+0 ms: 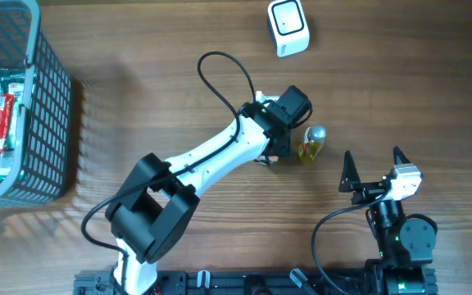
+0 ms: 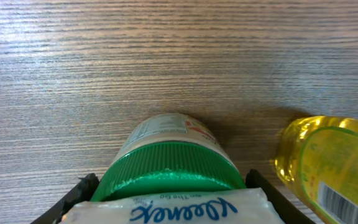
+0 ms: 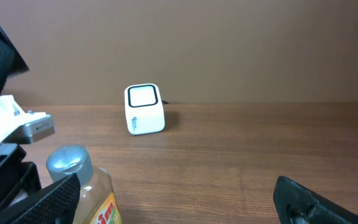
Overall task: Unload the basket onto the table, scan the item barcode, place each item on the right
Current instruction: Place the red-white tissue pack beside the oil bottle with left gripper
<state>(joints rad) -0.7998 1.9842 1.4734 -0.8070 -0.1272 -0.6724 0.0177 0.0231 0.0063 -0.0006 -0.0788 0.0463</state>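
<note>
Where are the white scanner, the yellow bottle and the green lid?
white scanner [image 1: 288, 27], overhead view, on the middle of its top face.
yellow bottle [image 1: 310, 149], overhead view, on its yellow body below the silver cap.
green lid [image 2: 169, 173], left wrist view, on its ribbed side.

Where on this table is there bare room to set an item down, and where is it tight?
Bare wood lies between the basket and the left arm, and from right of the scanner down to the open right gripper. Crowded: the left gripper, closed around a Kleenex pack over a green-lidded jar, sits right beside the yellow bottle.
</note>
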